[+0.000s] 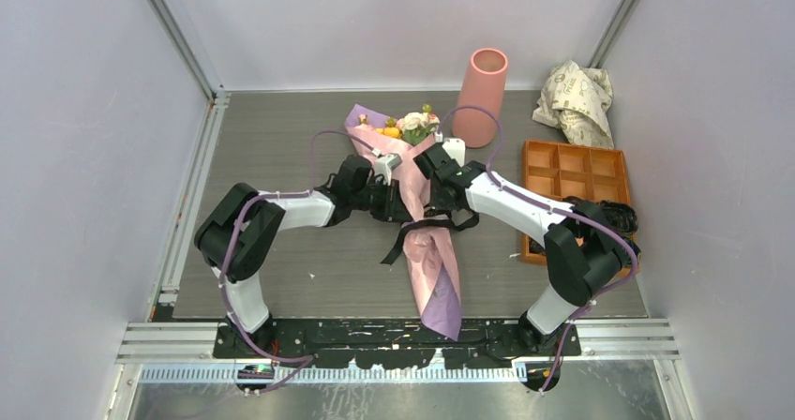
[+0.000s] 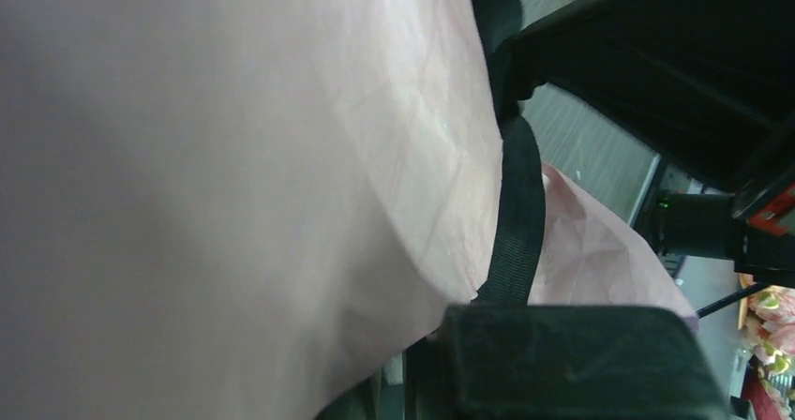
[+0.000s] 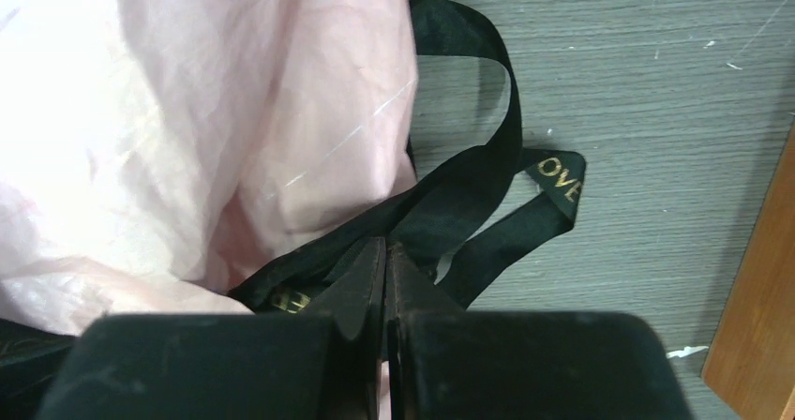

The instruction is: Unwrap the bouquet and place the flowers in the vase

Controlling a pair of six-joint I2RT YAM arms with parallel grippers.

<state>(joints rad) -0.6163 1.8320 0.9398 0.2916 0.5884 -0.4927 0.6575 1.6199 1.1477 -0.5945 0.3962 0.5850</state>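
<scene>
The bouquet [image 1: 427,251] lies mid-table between my arms, with the flowers [image 1: 412,123] at its far end, just left of the vase [image 1: 483,97]. My right pincer [image 3: 384,251] is pressed together, pinching the black ribbon [image 3: 487,167]. My left pincer [image 1: 400,204] sits against the bouquet; it is nearly shut.

Pinks, black and grey, with small spots of warmer colour

The bouquet [image 1: 429,251] is wrapped in pale pink paper over a lilac-purple layer. The ribbon [image 3: 469,181] crossing at the tips of the black right fingers [image 3: 356,289] is black with gold lettering. Beyond the fingers the flowers [image 1: 412,122] show cream, pink and yellow-orange among green leaves. Farther off, the vase [image 1: 483,87] is plain salmon pink. The compartment tray [image 1: 577,144] to the fingers' right is orange, and the crumpled paper [image 1: 574,97] is cream with a dark print. The surface [image 1: 281,148] is grey with a fine streaked grain.
</scene>
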